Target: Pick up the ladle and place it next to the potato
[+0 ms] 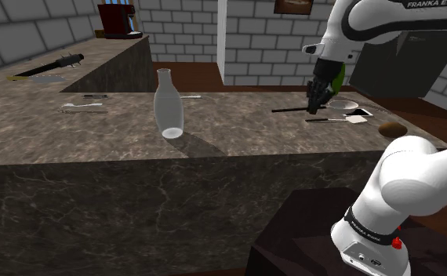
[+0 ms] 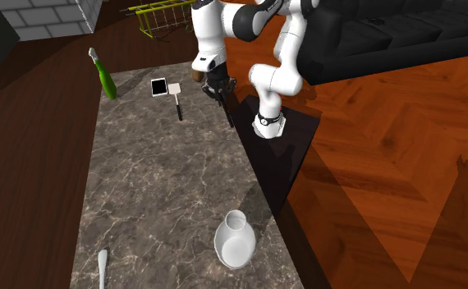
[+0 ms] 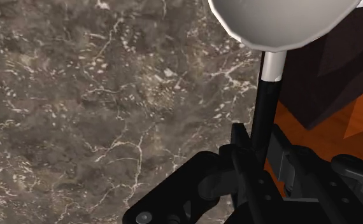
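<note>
The ladle has a pale grey bowl (image 3: 282, 19) and a thin black handle (image 3: 263, 108). My gripper (image 3: 256, 149) is shut on that handle, near the counter's edge by the stand. In the shoulder view the gripper (image 1: 317, 92) points down at the counter's far right, with the handle (image 1: 291, 109) sticking out toward that view's left and the bowl (image 1: 342, 104) on the other side. The brown potato (image 1: 393, 128) lies on the counter close by, farther from the stand. In the second exterior view the gripper (image 2: 217, 84) hangs beside the potato (image 2: 196, 74).
A white-headed spatula (image 2: 177, 103), a black-and-white square item (image 2: 158, 86) and a green bottle (image 2: 105, 78) lie near the gripper. A clear glass bottle (image 1: 168, 104) stands mid-counter. A white utensil (image 1: 81, 107) and a knife (image 1: 53, 67) lie far off.
</note>
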Robot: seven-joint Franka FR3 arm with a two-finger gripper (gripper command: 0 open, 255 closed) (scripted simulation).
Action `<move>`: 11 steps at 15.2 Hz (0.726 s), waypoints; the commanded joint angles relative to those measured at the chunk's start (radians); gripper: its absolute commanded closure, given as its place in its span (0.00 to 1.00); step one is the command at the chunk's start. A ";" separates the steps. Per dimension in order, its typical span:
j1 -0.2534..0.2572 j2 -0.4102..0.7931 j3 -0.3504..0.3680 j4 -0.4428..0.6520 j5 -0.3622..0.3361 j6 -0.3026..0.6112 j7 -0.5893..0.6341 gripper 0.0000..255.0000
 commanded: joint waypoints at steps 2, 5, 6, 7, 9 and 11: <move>-0.045 -0.063 -0.045 -0.021 -0.050 -0.043 -0.058 1.00; -0.091 -0.118 -0.092 -0.028 -0.103 -0.091 -0.119 1.00; -0.106 -0.134 -0.108 -0.028 -0.121 -0.106 -0.140 1.00; -0.120 -0.149 -0.125 -0.027 -0.139 -0.121 -0.162 1.00; -0.148 -0.175 -0.160 -0.020 -0.177 -0.150 -0.207 1.00; -0.174 -0.195 -0.196 -0.009 -0.214 -0.177 -0.253 1.00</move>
